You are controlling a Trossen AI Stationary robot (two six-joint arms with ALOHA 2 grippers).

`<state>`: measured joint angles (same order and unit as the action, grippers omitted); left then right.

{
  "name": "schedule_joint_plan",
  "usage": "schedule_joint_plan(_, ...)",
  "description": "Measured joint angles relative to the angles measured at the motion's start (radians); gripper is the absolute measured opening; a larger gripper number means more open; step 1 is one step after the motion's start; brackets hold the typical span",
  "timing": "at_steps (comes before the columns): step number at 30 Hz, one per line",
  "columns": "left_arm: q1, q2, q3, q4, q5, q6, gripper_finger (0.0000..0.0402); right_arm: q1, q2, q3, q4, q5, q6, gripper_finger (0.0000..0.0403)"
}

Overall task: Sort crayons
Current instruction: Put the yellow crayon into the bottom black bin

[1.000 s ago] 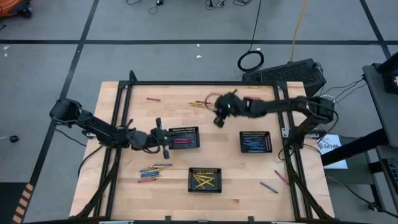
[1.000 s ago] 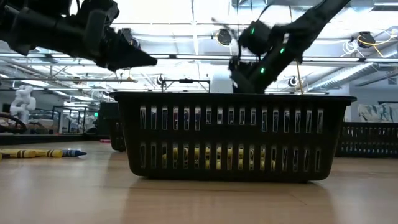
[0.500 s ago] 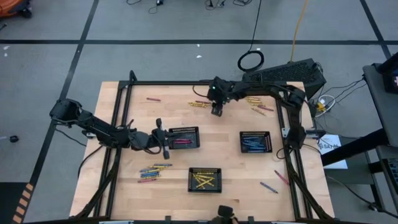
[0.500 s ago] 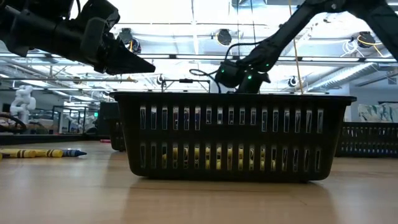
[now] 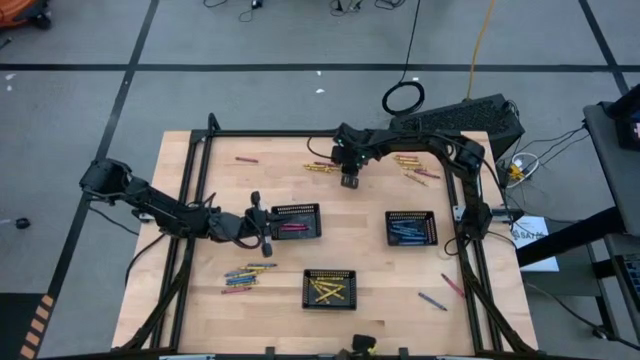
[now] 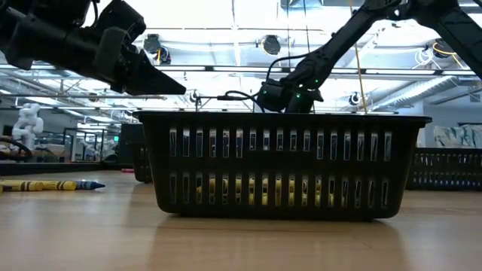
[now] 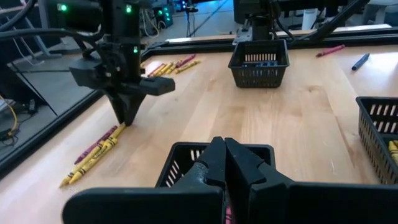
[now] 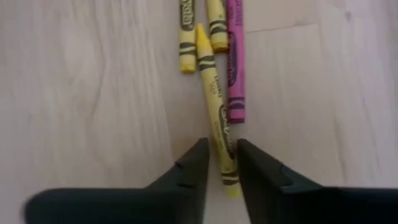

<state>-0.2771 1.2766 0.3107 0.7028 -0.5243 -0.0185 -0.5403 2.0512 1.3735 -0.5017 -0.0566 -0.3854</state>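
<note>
Two hands show: the right hand [image 8: 219, 163] has dropped to the far surface [image 5: 360, 240], fingers narrowed around a yellow crayon [image 8: 214, 118], apparently beginning a pickup. The left hand [image 7: 224, 163], pressed together, hovers over the pink-crayon tray [image 5: 296, 222].

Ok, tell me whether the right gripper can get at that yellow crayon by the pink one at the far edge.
Probably yes. The right gripper is down over the yellow crayon, which lies between its fingers on bare wood. The pink crayon lies close beside it but outside the fingers. Nothing else blocks the way.
</note>
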Motion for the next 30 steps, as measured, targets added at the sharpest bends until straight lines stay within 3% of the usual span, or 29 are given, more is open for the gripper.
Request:
schedule_joint_plan(3, 0.000, 0.000, 0.000, -0.009, 0.000, -0.003, 0.0000, 0.007, 0.002, 0.000, -0.070, 0.002, 0.024, 0.0010)
schedule_joint_plan(10, 0.000, 0.000, 0.000, -0.009, 0.000, -0.003, 0.0000, 0.086, -0.043, -0.003, -0.253, 0.041, 0.165, 0.0004)
schedule_joint_plan(17, 0.000, 0.000, 0.000, -0.009, 0.000, -0.004, 0.0000, 0.285, -0.186, -0.006, -0.374, 0.106, 0.343, 0.0002)
schedule_joint_plan(24, -0.036, -0.004, 0.000, -0.010, 0.001, -0.003, 0.0000, 0.564, -0.294, -0.007, -0.289, 0.098, 0.566, 0.0003)
schedule_joint_plan(30, -0.102, -0.043, 0.000, -0.017, -0.004, 0.006, 0.0000, 0.775, -0.273, -0.006, -0.089, -0.014, 0.712, 0.0003)
